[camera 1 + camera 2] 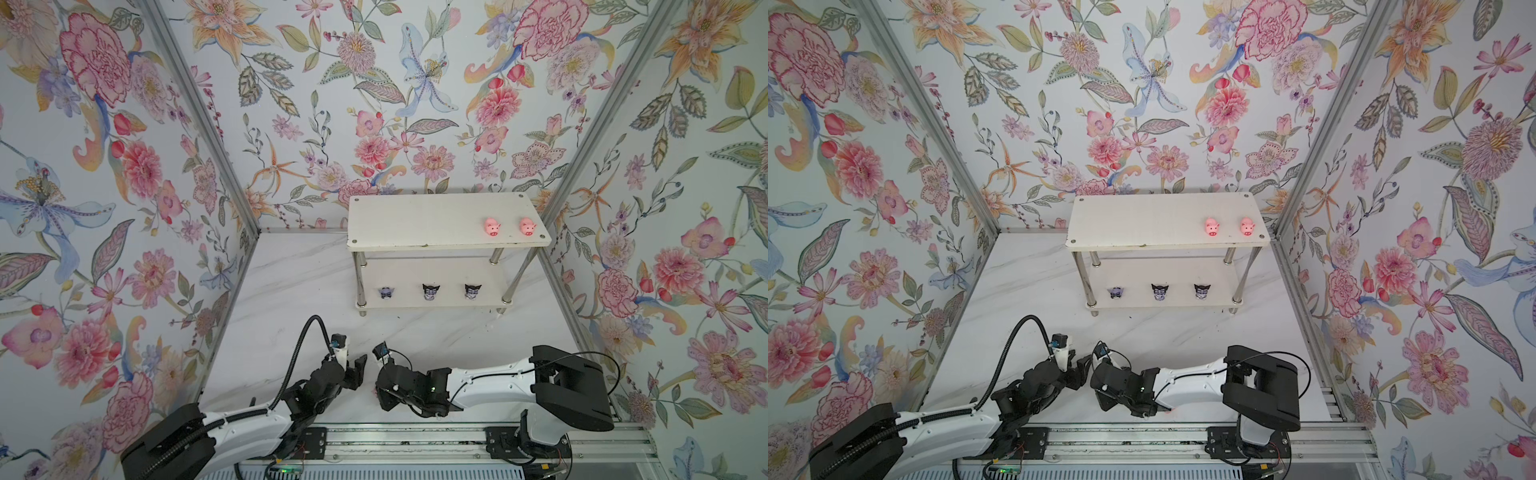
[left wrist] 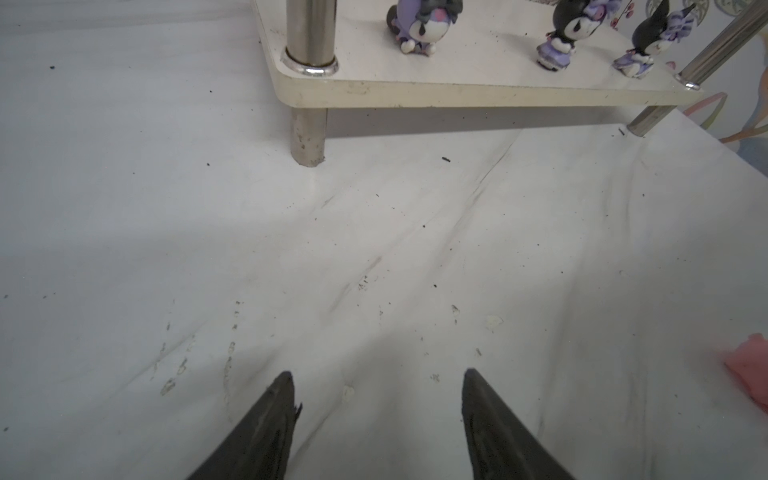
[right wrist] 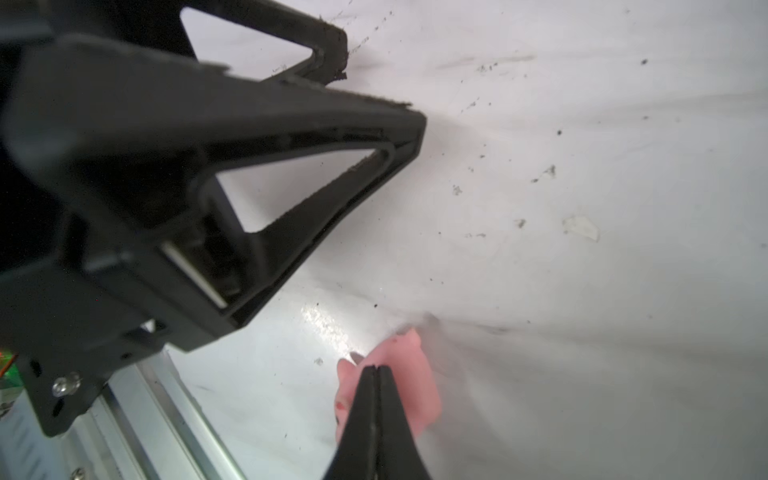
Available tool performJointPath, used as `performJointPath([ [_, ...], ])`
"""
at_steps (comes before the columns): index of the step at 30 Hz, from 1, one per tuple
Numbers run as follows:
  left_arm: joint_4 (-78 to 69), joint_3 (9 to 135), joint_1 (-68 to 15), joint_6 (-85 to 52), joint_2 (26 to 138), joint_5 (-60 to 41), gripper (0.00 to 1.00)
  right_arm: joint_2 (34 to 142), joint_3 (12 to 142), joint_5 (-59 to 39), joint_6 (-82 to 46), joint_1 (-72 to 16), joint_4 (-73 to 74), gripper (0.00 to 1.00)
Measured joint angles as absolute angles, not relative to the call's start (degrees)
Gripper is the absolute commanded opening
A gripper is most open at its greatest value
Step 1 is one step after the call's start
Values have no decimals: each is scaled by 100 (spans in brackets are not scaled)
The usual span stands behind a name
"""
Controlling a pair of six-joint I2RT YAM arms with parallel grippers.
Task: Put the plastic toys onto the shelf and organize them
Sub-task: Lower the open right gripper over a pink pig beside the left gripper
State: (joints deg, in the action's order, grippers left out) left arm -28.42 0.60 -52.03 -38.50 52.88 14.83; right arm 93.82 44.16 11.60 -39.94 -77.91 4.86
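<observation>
The left gripper (image 2: 376,374) spreads tapered matte-black fingers, empty, over the marbled tabletop (image 2: 166,208). The right gripper (image 3: 376,368) has its wedge jaws pressed together over a rounded pink pig (image 3: 415,382). The glossy white shelf (image 1: 415,245) holds three figurines (image 1: 431,291) below and two pigs (image 1: 492,226) on top.

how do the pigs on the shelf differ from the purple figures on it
The pigs are plain pink; the purple figures are purple and white with dark heads. Two pigs, three figures. The pigs sit at the right end of the shelf's top board; the figures stand spaced along its lower board's front. All are tiny and on the shelf.
</observation>
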Motion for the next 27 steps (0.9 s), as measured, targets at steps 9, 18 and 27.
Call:
performJointPath([
  [9, -1894, 60, -5802, -4189, 4340, 1470, 74, 8960, 3551, 1269, -4447, -7795, 685, 0],
  [18, -1028, 263, -6873, -4541, 4440, 1490, 85, 8095, 3133, 1553, -4595, -7736, 329, 1],
  [27, -123, 412, -7050, -4762, 3839, 1922, 73, 7765, 3194, 1638, -4427, -7835, 156, 4],
])
